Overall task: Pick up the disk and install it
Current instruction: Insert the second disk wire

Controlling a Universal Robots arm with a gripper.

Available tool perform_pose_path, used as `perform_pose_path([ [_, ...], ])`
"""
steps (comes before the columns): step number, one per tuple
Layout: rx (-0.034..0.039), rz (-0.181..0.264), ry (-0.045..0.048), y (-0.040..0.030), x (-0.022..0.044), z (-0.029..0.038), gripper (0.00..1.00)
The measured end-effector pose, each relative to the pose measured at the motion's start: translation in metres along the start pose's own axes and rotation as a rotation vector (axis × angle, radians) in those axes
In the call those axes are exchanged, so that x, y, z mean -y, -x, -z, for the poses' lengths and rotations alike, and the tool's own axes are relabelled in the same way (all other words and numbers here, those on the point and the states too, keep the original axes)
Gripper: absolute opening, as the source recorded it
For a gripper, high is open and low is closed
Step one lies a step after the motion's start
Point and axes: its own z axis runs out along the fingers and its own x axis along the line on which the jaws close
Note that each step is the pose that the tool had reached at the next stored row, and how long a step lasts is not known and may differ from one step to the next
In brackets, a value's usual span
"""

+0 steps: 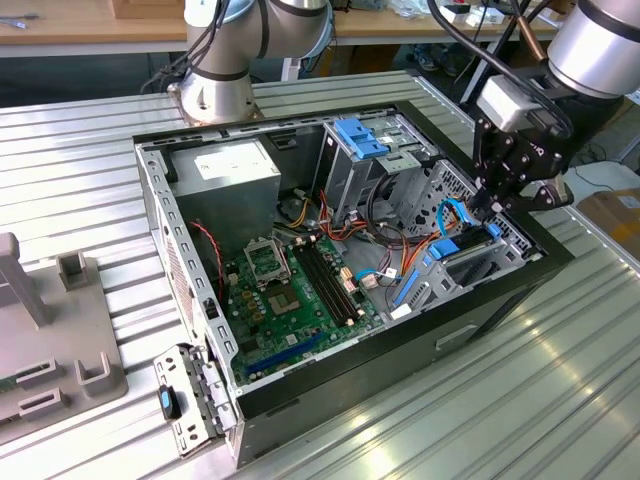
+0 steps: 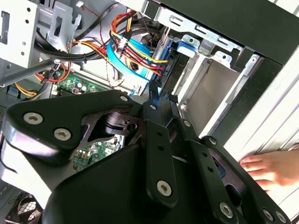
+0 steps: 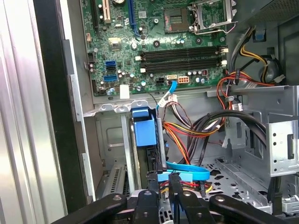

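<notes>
Pincer (image 1: 492,212) is part open just above the end of the disk (image 1: 470,250), standing edgewise in its bay.

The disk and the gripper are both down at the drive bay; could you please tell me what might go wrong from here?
1. The blue cable and the red-yellow wires lie right beside the gripper; they might snag or get pinched.
2. The disk stands on edge between the bay walls; a slight tilt could jam it.
3. A hand rests beside the case, near the arm.
</notes>
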Motion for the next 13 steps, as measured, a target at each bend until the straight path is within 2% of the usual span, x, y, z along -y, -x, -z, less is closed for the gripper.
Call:
perform_pose_path([
  [9,-0.0001,0.000,0.0000,-0.0001,-0.0001,-0.0014,0.25],
  [10,-0.0001,0.000,0.0000,-0.0001,-0.0001,-0.0015,0.37],
  [11,0.0099,-0.001,0.0011,-0.0010,-0.0001,-0.0017,0.37],
  [13,0.0100,-0.001,0.0012,-0.0019,0.0000,-0.0026,0.37],
])
